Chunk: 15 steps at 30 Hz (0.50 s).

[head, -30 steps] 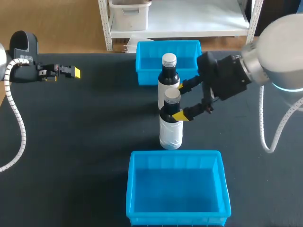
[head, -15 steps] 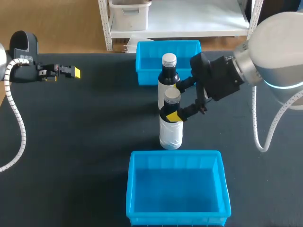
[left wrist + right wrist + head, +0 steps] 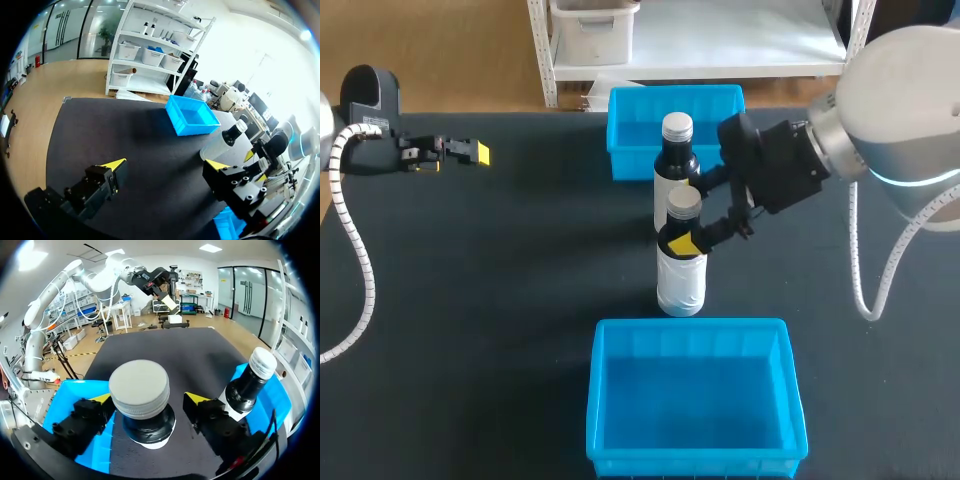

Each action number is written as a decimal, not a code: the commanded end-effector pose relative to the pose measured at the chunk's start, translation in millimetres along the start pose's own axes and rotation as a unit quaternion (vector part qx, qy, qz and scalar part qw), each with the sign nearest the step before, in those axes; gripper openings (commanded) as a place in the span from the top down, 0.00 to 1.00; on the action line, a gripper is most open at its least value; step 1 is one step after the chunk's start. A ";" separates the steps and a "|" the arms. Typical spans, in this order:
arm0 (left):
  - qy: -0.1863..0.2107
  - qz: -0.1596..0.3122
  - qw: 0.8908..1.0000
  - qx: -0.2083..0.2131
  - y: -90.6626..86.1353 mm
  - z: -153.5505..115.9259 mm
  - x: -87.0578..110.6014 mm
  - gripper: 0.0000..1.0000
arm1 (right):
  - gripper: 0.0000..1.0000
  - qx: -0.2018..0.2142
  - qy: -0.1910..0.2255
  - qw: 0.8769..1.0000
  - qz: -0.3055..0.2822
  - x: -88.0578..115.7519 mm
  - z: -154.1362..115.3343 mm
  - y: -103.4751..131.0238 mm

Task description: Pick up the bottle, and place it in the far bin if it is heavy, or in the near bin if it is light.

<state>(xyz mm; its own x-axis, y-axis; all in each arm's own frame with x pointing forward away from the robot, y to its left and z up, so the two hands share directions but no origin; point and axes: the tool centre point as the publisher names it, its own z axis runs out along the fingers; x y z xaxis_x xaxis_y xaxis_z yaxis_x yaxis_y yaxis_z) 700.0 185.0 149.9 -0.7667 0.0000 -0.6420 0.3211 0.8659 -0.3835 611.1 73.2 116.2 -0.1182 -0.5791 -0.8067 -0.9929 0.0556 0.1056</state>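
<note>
Near bottle [image 3: 681, 262]: upright on the black table [image 3: 500, 300], in the middle between the two blue bins; white label, dark shoulder and neck, pale cap.
Far bottle [image 3: 677, 150]: upright just behind the near bottle, on the table close in front of the far bin's near wall; same dark neck and pale cap.
Far bin [image 3: 630, 150]: at the far edge of the table, in the middle; nothing shows inside it.
Near bin [image 3: 690, 326]: at the near edge, straight in front of the near bottle and a little apart from it; nothing shows inside it.
Right gripper [image 3: 690, 214]: comes in from the right and sits at the near bottle's neck, just under the cap. In the right wrist view its two yellow-tipped fingers [image 3: 197, 400] stand one on each side of the neck, with a thin gap on both sides, so it is spread around the neck rather than clamped.
Left gripper [image 3: 470, 152]: at the far left of the table, well apart from the bottles and bins; in the left wrist view its fingers stand wide with only bare table between them.
</note>
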 end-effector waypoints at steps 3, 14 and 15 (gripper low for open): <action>0.000 0.000 1.000 0.000 0.0 0.0 0.0 0.00 | 0.42 0.000 -0.002 1.000 0.000 1.4 -0.2 1.2; 0.000 0.000 1.000 0.000 0.0 0.0 0.0 0.00 | 0.48 -0.006 -0.004 1.000 -0.002 0.6 3.3 3.4; 0.000 0.000 1.000 0.000 0.0 0.0 0.0 0.00 | 0.51 -0.006 -0.005 1.000 -0.002 0.5 3.5 3.4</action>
<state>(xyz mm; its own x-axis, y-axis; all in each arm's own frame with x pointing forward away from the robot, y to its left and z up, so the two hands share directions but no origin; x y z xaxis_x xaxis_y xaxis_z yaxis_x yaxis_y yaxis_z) 700.0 185.0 149.9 -0.7667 0.0000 -0.6420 0.3211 0.8659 -0.3835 606.8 75.5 115.3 -0.1156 -0.5751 -0.8099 -0.9930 0.0458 0.1092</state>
